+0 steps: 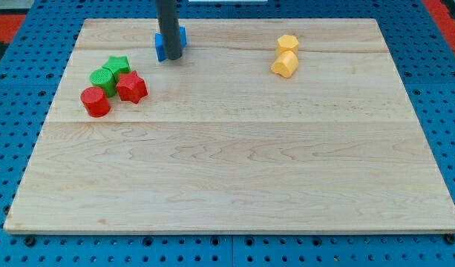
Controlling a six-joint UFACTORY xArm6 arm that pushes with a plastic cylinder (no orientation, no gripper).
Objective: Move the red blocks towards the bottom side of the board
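Note:
A red cylinder and a red star-shaped block lie at the view's upper left, touching two green blocks: a green star and a green cylinder. My tip rests at the view's top, in front of a blue block that it partly hides. The tip is to the right of and above the red star, apart from it.
Two yellow blocks sit together at the view's upper right, one above the other. The wooden board lies on a blue pegboard surface.

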